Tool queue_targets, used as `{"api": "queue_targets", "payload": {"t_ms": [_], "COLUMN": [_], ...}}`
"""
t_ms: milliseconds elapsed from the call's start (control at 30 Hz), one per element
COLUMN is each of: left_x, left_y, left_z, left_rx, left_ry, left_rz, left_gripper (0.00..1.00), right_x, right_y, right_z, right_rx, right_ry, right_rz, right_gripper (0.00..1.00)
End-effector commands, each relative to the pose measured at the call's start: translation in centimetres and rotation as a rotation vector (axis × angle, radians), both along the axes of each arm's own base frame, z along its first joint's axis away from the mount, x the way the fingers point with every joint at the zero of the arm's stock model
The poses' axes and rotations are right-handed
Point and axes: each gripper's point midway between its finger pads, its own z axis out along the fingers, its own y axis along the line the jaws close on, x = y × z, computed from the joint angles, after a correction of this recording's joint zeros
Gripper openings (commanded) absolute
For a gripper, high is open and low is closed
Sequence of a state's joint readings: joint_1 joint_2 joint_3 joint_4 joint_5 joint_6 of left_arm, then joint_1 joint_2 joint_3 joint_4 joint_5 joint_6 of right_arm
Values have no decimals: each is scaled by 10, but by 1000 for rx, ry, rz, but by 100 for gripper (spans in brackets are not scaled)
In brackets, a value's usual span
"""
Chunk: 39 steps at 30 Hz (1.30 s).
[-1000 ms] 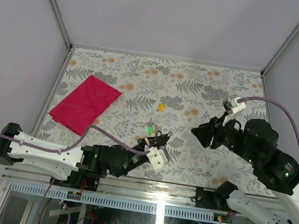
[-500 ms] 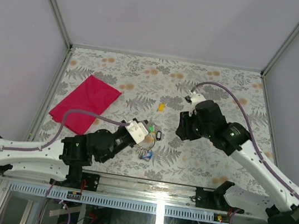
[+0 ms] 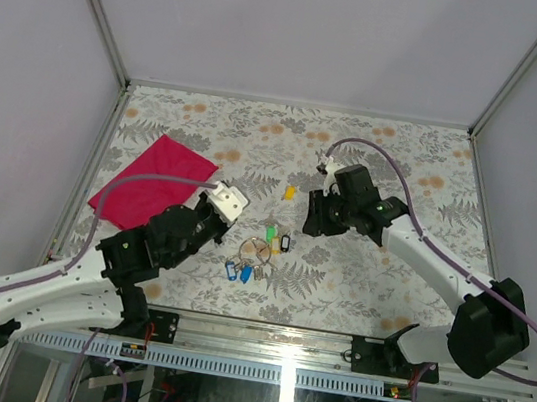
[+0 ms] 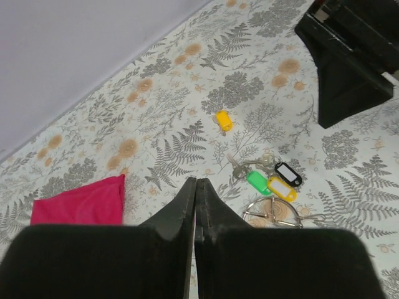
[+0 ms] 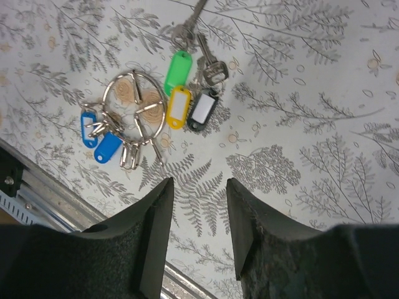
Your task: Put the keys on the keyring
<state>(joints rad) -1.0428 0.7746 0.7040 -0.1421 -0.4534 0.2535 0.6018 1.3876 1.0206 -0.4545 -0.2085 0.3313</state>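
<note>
A bunch of keys lies on the flowered table: green tag, yellow tag, black tag, two blue tags, around the wire keyring. In the right wrist view the keyring lies between the blue tags and the green tag. A lone yellow-tagged key lies further back. My left gripper is shut and empty, left of the bunch. My right gripper is open and empty above the table, right of the bunch.
A red cloth lies at the left of the table, also in the left wrist view. The metal rail runs along the near edge. Grey walls stand at the back and sides.
My left gripper has drawn back to the left, uncovering the keyring and blue-tagged keys. My right arm has stretched out to the left, bringing its gripper close to the bunch.
</note>
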Motion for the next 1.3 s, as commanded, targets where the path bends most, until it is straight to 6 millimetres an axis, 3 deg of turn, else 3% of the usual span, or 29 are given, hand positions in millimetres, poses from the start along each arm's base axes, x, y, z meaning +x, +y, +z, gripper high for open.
{"api": "queue_targets", "payload": {"t_ms": [0, 167, 367, 467, 667, 800, 1000, 1133, 1267], "left_x": [-12, -26, -53, -53, -27, 1, 38, 52, 56], "left_y": [1, -8, -32, -39, -46, -40, -2, 22, 31], "left_z": [18, 20, 36, 31, 6, -23, -61, -83, -91], "left_rx": [-108, -171, -317, -324, -285, -252, -202, -154, -149], "left_ry": [24, 67, 66, 82, 193, 333, 476, 550, 573], "left_rz": [-38, -117, -312, -324, -247, -176, 46, 165, 216], "left_gripper": [0, 0, 0, 0, 0, 0, 0, 14, 41], "right_x": [13, 1, -13, -18, -23, -22, -17, -21, -29], "right_y": [19, 17, 6, 2, -1, 2, 17, 42, 53], "right_z": [17, 22, 33, 31, 25, 20, 10, 0, -17], "right_rx": [102, 160, 248, 288, 298, 283, 202, 136, 129], "right_ry": [-74, -67, -123, -141, -135, -110, -99, -80, -58], "right_rz": [31, -12, -76, -105, -123, -108, -105, -69, -37], "right_gripper": [46, 45, 47, 49, 50, 49, 45, 45, 45]}}
